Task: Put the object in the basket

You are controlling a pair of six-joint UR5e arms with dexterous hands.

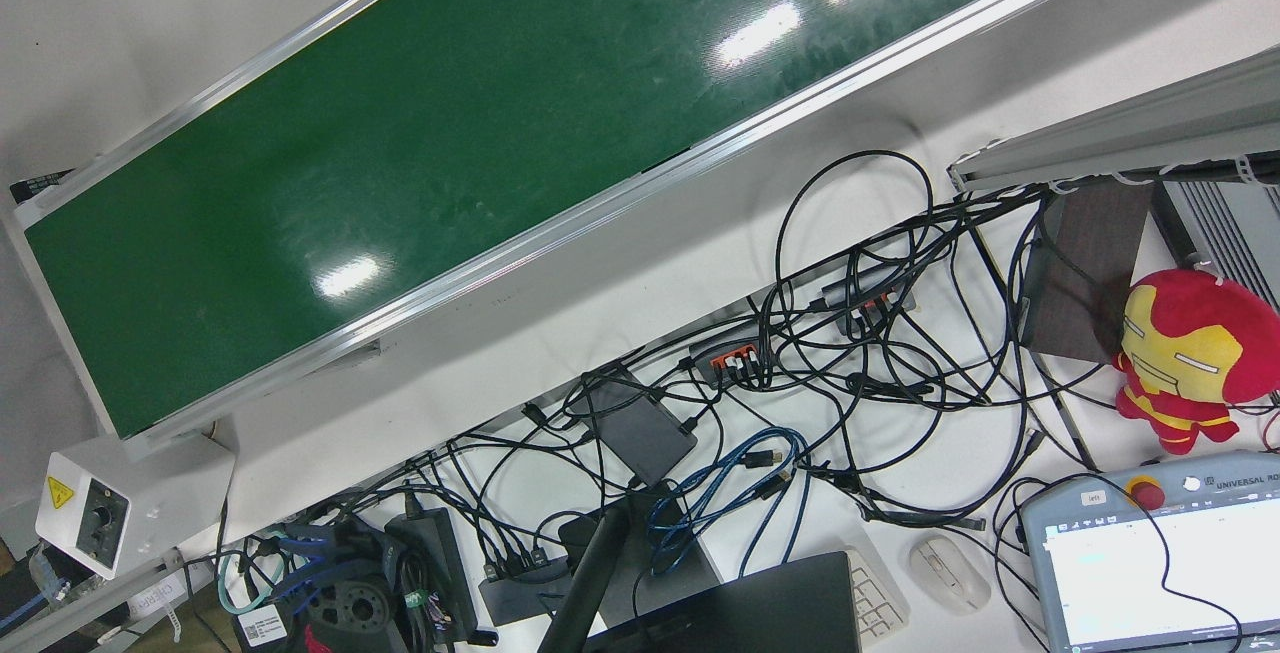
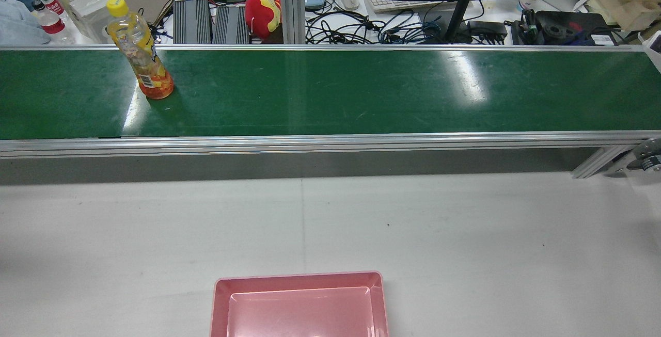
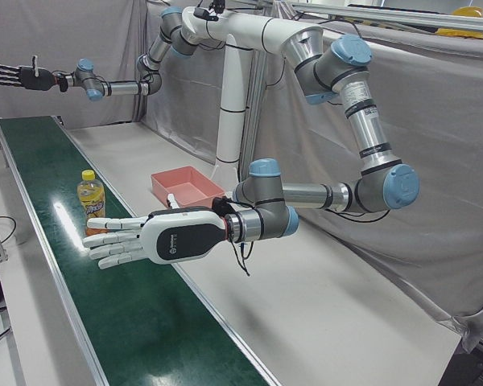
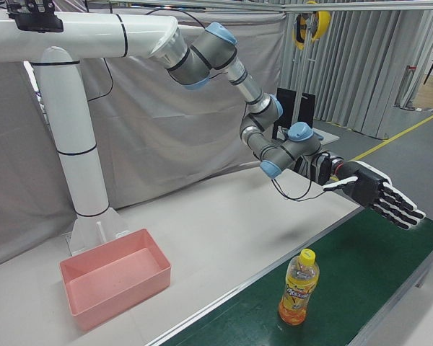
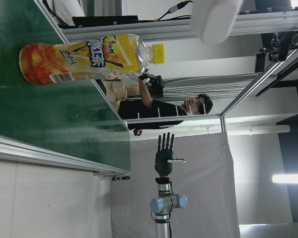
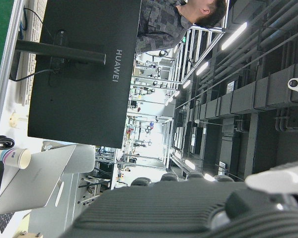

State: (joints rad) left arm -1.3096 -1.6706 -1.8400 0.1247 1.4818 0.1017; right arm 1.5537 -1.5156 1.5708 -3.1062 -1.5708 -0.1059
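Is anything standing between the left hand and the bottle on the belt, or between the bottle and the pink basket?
Nothing visible. The open left hand hovers beside the upright yellow-capped orange drink bottle on the green conveyor belt; bare white table separates the belt from the pink plastic basket.

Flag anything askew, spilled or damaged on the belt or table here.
Nothing stands out. The bottle stands upright and capped on the belt, with no spill around it. The basket sits flat and empty on the table. Both hands are open above the belt.
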